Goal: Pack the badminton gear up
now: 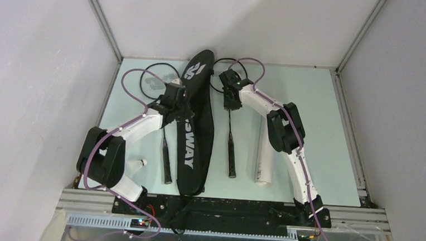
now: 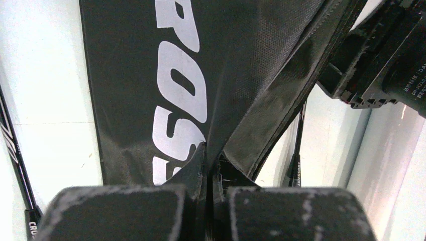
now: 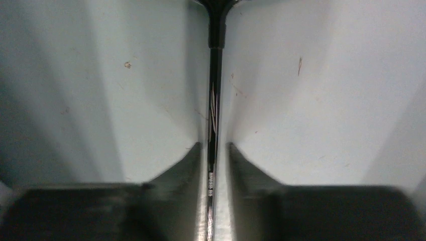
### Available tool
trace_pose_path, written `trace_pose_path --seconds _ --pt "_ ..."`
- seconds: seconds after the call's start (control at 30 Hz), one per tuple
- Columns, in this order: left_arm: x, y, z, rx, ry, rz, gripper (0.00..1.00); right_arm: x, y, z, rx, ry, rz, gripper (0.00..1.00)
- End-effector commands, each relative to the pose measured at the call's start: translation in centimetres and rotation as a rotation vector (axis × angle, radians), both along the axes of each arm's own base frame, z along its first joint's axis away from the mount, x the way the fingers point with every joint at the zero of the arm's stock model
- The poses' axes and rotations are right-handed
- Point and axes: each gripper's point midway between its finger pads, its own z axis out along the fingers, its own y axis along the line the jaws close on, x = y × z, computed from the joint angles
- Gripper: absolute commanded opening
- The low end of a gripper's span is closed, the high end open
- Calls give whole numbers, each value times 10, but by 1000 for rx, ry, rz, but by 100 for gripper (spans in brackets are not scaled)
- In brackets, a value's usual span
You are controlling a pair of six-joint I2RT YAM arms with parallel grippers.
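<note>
The black CROSSWAY racket bag [image 1: 198, 132] lies lengthwise down the middle of the table. My left gripper [image 1: 181, 106] is at the bag's left edge; in the left wrist view it [image 2: 210, 168] is shut on a pinched fold of the bag fabric [image 2: 140, 75]. One racket [image 1: 166, 145] lies left of the bag and the other racket [image 1: 231, 135] lies to its right. My right gripper [image 1: 231, 103] is low over that right racket. In the right wrist view the jaws [image 3: 213, 148] straddle the thin shaft [image 3: 214, 95], narrowly open with a sliver of table showing on each side.
A long white tube [image 1: 265, 157] lies right of the right racket, beside my right arm. A white shuttlecock [image 1: 139, 163] sits near the left arm's base. Grey walls close in the table on three sides. My right arm's wrist [image 2: 382, 55] shows close beyond the bag.
</note>
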Motion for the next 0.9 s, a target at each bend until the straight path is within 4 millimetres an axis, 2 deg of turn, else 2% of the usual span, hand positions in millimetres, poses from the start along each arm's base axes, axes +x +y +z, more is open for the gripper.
trace_pose_path --seconds 0.0,0.03,0.07,0.13,0.17,0.2,0.27,0.3,0.33,0.37,0.4,0.43,0.47,0.5,0.53,0.57,0.6,0.63,0.67,0.7,0.73,0.87 --pt "7 6 21 -18 -65 17 0 -20 -16 -22 -67 94 -12 12" --pt "8 6 20 -20 -64 16 0 -20 -20 -20 -87 81 -14 1" --pt "9 6 23 -21 -68 17 0 -16 -24 -16 -110 58 -23 0" --pt "13 7 26 -21 -70 20 0 -8 -32 6 -139 -4 -29 0" --pt "15 8 25 -21 -68 24 0 -2 -32 27 -132 -56 -20 0" --pt "17 8 28 -25 -73 28 0 1 -34 38 -136 -90 -19 0" --pt "25 9 26 -35 -65 40 0 1 -37 86 -102 -196 -6 0" --pt "27 10 26 -39 -61 51 0 4 -35 100 -89 -249 8 0" --pt "32 11 25 -37 -55 58 0 -4 -41 118 -85 -283 5 0" --pt "38 12 30 -41 -63 70 0 -5 -39 127 -67 -314 7 0" --pt "40 12 24 -37 -48 75 0 -17 -45 135 -52 -323 10 0" --pt "47 12 30 -47 -60 85 0 -21 -44 141 -31 -344 8 0" --pt "50 12 25 -44 -44 87 0 -34 -49 142 -22 -344 8 0" --pt "57 12 31 -50 -57 92 0 -38 -49 144 -12 -357 6 0" --pt "59 12 24 -41 -32 95 0 -50 -53 144 -10 -357 4 0" --pt "66 12 30 -43 -39 98 0 -56 -55 143 -11 -353 6 0" --pt "69 13 23 -36 -19 101 0 -69 -55 140 -10 -340 18 0" --pt "78 12 30 -42 -34 107 0 -76 -55 137 -9 -329 27 0" --pt "81 13 23 -39 -12 112 0 -90 -52 131 -12 -315 47 0" --pt "87 12 28 -47 -23 110 0 -96 -51 129 -14 -306 59 0" --pt "89 11 23 -51 -9 107 0 -109 -48 122 -23 -284 82 0" --pt "98 7 27 -60 -18 98 0 -142 -41 100 -64 -220 157 0"
